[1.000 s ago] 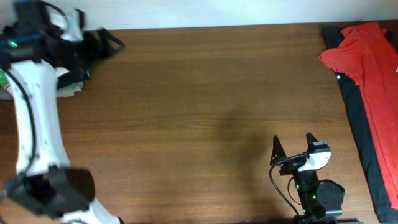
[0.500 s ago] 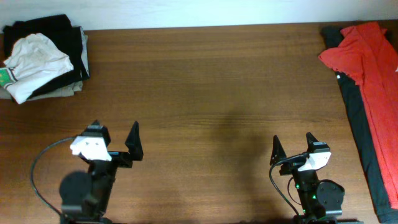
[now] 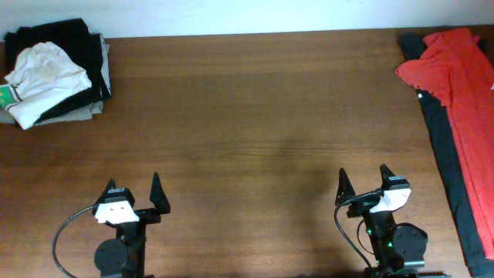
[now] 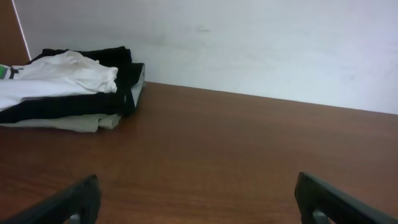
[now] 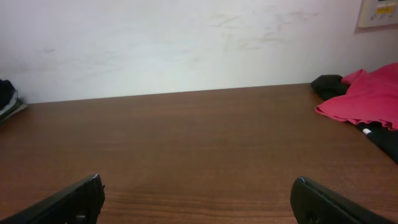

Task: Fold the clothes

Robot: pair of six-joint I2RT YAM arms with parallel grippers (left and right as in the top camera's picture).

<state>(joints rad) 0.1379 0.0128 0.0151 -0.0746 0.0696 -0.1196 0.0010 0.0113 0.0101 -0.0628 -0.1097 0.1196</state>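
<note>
Widely parted and empty, the jaws of the left gripper (image 3: 133,185) and right gripper (image 3: 363,176) are seen at the near edge of a brown wooden table (image 3: 255,116). The white T-shirt (image 3: 42,73) is bunched atop folded black clothes (image 3: 77,35) far left; a red garment (image 3: 455,69) is draped far right. The table is backed by a white wall (image 4: 249,43).

Left gripper (image 3: 133,193) withdrew from the far-left corner to the near table edge, jaws apart. White T-shirt (image 3: 42,73) came into view atop the folded black clothes (image 3: 81,42).
</note>
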